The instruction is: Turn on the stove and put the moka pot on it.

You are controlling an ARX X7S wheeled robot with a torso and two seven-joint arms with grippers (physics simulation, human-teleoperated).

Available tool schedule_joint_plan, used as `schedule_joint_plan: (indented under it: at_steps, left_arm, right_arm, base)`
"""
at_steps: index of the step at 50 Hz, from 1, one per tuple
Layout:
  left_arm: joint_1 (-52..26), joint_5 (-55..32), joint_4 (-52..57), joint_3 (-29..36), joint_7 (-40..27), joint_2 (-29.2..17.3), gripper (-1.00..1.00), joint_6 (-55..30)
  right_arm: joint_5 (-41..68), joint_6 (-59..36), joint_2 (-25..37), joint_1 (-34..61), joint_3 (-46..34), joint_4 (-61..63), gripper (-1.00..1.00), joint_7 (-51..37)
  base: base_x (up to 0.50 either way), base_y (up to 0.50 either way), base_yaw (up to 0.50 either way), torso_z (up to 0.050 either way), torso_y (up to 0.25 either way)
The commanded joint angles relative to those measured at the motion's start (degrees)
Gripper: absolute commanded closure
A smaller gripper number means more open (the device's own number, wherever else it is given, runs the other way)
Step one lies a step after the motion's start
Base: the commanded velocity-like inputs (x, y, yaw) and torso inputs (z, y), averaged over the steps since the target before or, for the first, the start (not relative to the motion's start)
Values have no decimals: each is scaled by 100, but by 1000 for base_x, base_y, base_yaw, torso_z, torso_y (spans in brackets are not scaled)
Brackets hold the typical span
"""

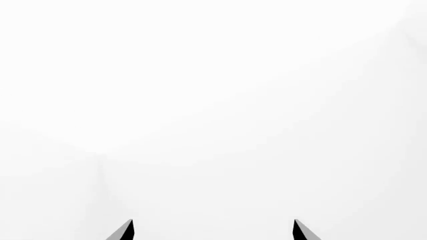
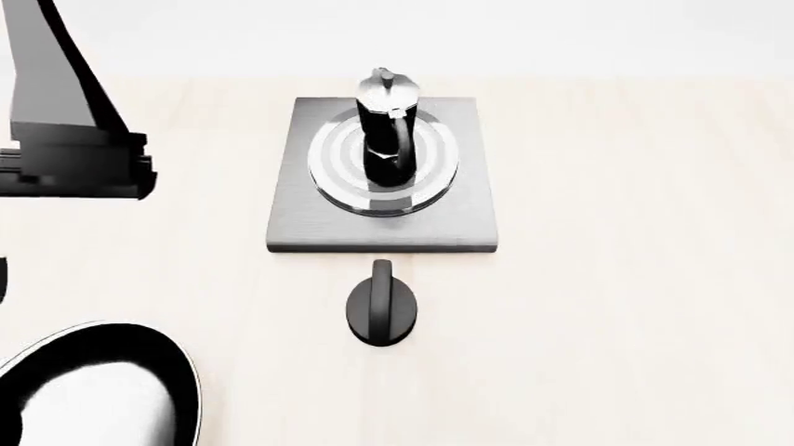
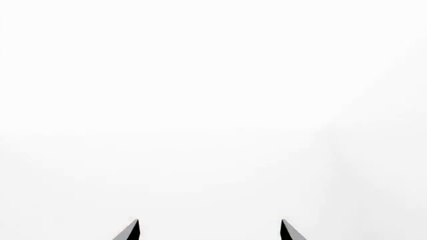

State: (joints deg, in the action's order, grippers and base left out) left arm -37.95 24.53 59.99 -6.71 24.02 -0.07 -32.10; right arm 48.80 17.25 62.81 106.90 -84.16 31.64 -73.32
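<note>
The small black moka pot (image 2: 386, 130) with silver top stands upright on the ring burner of the flat grey metal stove (image 2: 385, 228) near the counter's far edge, while both grippers, spread wide and empty, face blank white.

Bare table (image 2: 620, 307) right of stove (image 2: 288, 223); knob (image 2: 381, 307) blocks front, frying pan (image 2: 174, 372) crowds near-left.

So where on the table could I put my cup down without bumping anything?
The pale wooden table is bare all along the right of the square grey metal stove and the round black knob. There is another bare strip between the knob and the black frying pan. It is crowded at the left, where the pan and the robot's dark left arm sit.
</note>
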Motion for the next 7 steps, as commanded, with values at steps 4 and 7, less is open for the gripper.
schedule_joint_plan:
  at_steps: [4,7]
  left_arm:
    - [188,-295,1,-373,108,6,-100,344]
    - [332,-377,1,-466,108,6,-100,480]
  right_arm:
    - [-399,-177,1317,128,60,1359,-100,-417]
    - [-463,-189,1473,106,60,1500,-100,-444]
  base:
    - [0,0,0,0,0]
    - [0,0,0,0,0]
